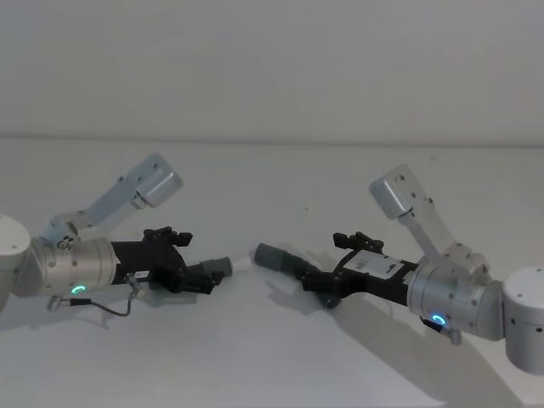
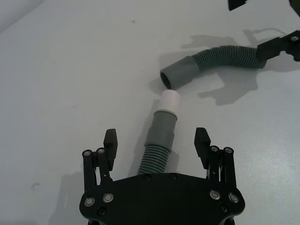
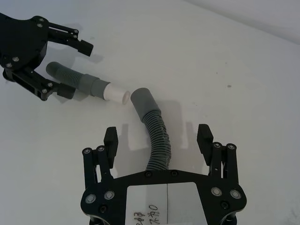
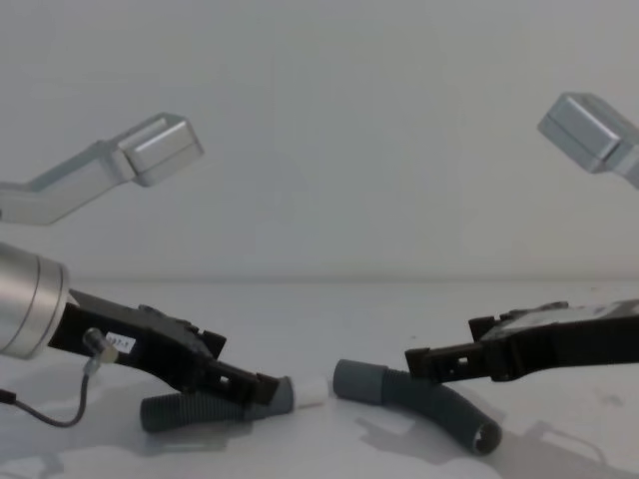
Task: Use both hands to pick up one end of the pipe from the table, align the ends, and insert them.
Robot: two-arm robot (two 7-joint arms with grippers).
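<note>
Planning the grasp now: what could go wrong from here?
The spigot tip and socket cuff lie at an angle, so pushing now might jam the tip on the rim. The right gripper, open, straddles the curved piece well behind its cuff; the flexible hose may bend off line. The left gripper is open too, so the straight piece could slide.

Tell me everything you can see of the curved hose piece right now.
The curved piece is dark grey corrugated hose, plastic-looking, bent, lying on the table. Its smooth grey cuff faces the straight piece's white spigot tip, close but not inserted. The open right gripper straddles its ribbed part. Its other end is open, uncuffed.
</note>
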